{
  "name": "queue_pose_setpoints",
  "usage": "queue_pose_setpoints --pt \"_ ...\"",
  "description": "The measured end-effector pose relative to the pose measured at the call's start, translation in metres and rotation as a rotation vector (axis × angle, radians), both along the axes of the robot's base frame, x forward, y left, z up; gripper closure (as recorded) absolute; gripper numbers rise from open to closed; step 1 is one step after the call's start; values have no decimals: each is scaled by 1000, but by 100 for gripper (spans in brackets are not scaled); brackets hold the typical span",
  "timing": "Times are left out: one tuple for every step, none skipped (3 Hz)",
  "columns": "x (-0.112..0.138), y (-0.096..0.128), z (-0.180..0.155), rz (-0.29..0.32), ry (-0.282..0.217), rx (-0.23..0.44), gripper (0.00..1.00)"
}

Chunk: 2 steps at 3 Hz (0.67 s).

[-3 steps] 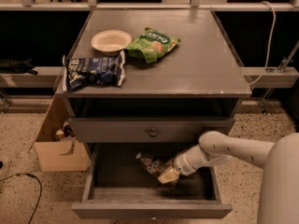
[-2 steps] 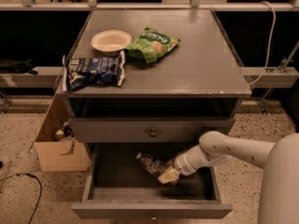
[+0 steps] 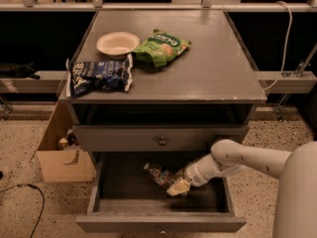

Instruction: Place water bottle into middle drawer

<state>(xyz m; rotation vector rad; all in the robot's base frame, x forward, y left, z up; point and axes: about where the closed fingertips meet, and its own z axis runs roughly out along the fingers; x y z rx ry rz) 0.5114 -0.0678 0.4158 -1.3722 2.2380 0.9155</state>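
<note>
Camera view: one cabinet, seen from the front and above, with all places given from the middle drawer [image 3: 124, 195].
Middle drawer: pulled fully open, floor bare apart from the bottle.
Water bottle [image 3: 157, 175]: inside the middle drawer, lying on its side right of centre, cap end toward the back left.
Gripper [image 3: 178, 186]: inside the middle drawer, at the bottle's near end and touching or just beside it, on an arm [image 3: 233, 160] reaching in from the right.
Jaws: cannot tell whether they are clamped on the bottle or apart.
Change: gripper and bottle lie as they did a second ago; cannot tell whether the jaws have moved.
Meaning: the bottle looks delivered, with withdrawal probably left; cannot tell how far release has got.
Upper drawer [image 3: 124, 138]: directly above, closed.
Cabinet top [image 3: 223, 68]: higher up, bearing a bowl [image 3: 117, 43], a green snack bag [image 3: 161, 46] and a dark chip bag [image 3: 100, 76].
Cardboard box [image 3: 62, 165]: left, on the floor.
</note>
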Motion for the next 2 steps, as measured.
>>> queue_pose_setpoints --pt "0 0 0 0 0 0 0" --pt "0 0 0 0 0 0 0"
